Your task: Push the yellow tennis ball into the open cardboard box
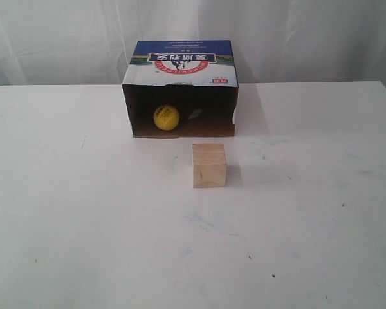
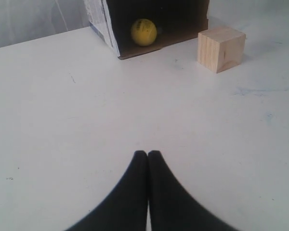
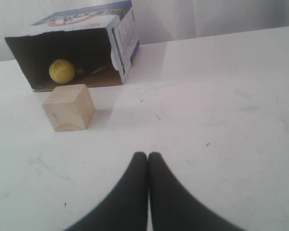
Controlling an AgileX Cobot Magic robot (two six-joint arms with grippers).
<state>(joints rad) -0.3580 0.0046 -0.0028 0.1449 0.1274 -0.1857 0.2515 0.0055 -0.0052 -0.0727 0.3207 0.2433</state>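
Observation:
The yellow tennis ball [image 1: 166, 117] lies inside the open cardboard box [image 1: 180, 61], toward the left of its dark interior. The box lies on its side at the back of the table, blue printed panel up, mouth facing the front. The ball [image 2: 143, 32] and box [image 2: 98, 21] show in the left wrist view, and again the ball [image 3: 61, 70] and box [image 3: 123, 33] in the right wrist view. My left gripper [image 2: 148, 154] is shut with nothing in it, far from the box. My right gripper [image 3: 148, 155] is also shut and empty. Neither arm appears in the exterior view.
A pale wooden cube [image 1: 210, 165] stands on the white table [image 1: 83, 225] just in front of the box's mouth, slightly right of the ball; the cube [image 2: 221, 48] and cube [image 3: 69, 107] show in both wrist views. White curtains hang behind the table.

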